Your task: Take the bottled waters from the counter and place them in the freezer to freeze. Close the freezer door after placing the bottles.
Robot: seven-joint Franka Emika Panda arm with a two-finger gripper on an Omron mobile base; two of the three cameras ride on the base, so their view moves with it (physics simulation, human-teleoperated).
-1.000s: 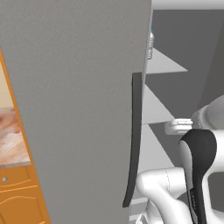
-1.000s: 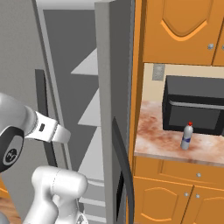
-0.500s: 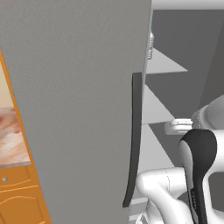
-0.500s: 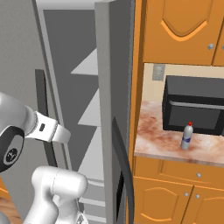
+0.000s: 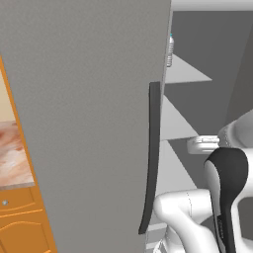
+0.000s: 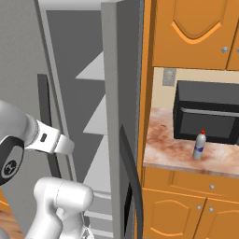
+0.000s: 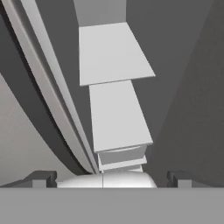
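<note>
a: kitchen scene; where are the bottles?
b: red-capped bottle [image 6: 199,145] stands on the worktop [image 6: 173,150] before the microwave [image 6: 207,114]; light-blue-capped bottle [image 5: 169,49] sits high inside the freezer [image 6: 91,88].
a: hand [image 7: 108,178]?
b: released, fingertips spread, facing the white shelves [image 7: 117,113]; freezer door [image 5: 94,113] open.

Your freezer door [image 5: 84,123] runs off the top and bottom edges of the left base view and hides the left part of a bottle [image 5: 170,48] on a shelf. The microwave [image 6: 207,112] is cut at the right edge.
</note>
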